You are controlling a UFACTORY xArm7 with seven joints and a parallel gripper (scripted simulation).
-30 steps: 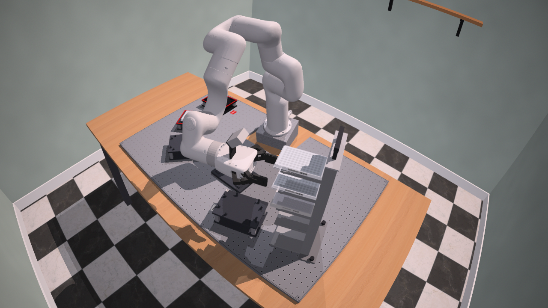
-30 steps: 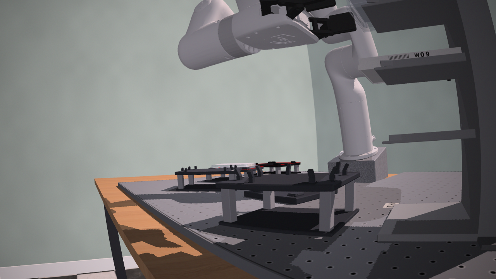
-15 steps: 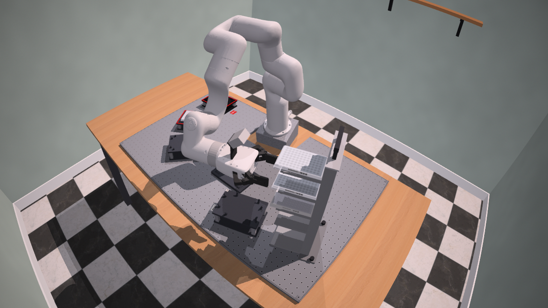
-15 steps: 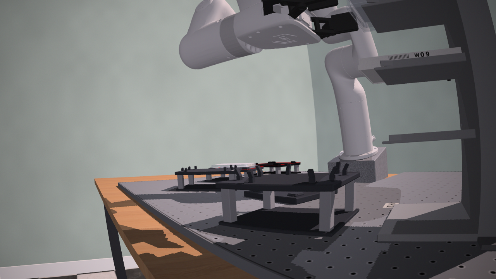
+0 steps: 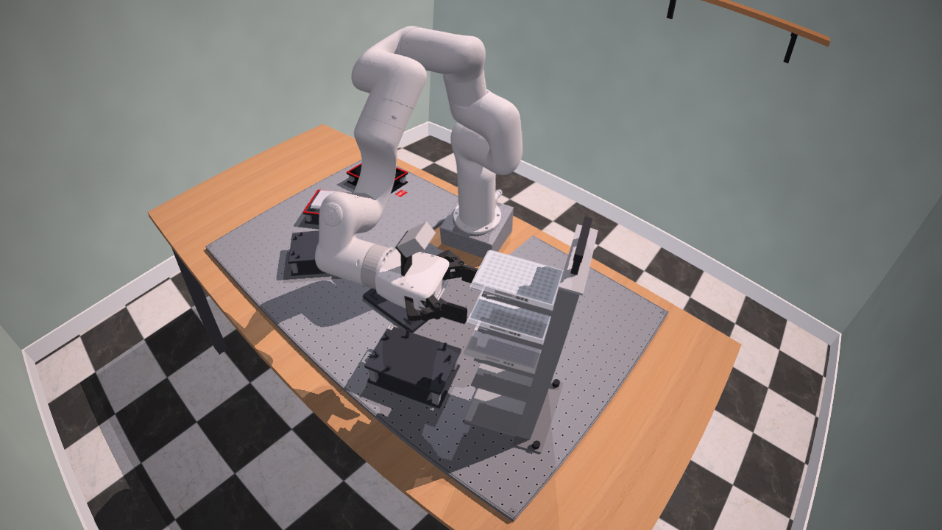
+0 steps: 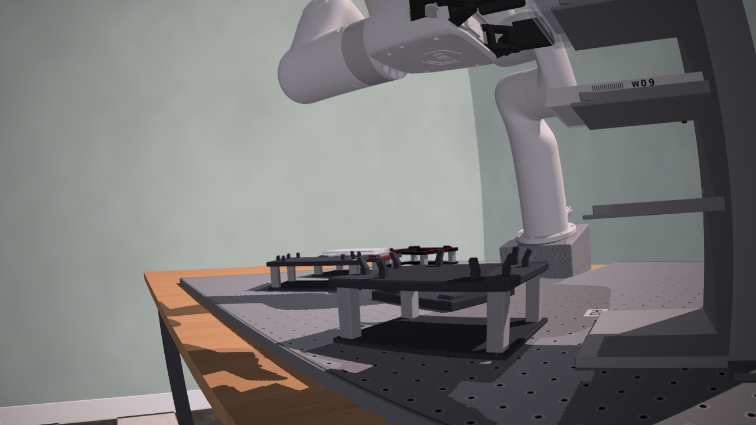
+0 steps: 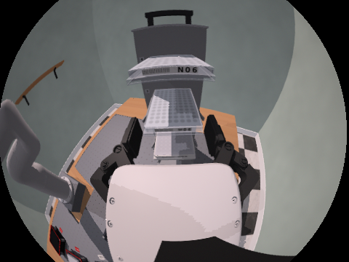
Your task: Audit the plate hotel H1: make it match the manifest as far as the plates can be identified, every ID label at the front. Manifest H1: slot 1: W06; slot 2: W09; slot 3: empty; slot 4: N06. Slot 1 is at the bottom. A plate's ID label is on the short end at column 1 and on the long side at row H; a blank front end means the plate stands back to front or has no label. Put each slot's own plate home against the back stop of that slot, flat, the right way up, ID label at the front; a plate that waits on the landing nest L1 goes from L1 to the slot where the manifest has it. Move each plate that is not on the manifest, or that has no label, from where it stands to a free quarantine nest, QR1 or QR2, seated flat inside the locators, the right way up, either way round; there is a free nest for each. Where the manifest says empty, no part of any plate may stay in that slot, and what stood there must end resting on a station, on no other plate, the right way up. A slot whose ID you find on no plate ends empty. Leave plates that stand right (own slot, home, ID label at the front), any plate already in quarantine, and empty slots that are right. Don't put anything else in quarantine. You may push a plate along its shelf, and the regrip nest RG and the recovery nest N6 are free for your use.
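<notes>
- The gripper (image 5: 458, 290) is hanging with its jaws spread wide and gripping nothing, just in front of the plate hotel (image 5: 571, 283); its fingers are flanking the third-slot plate (image 7: 173, 108), whose front end I cannot read
- The top slot is carrying the N06 plate (image 7: 171, 69), label facing front
- The W09 plate (image 6: 629, 85) is sitting lower, label front; the bottom shelf (image 6: 655, 207) is showing no plate
- Far left, one red-edged nest (image 5: 310, 205) is holding a white plate (image 5: 322, 199)
</notes>
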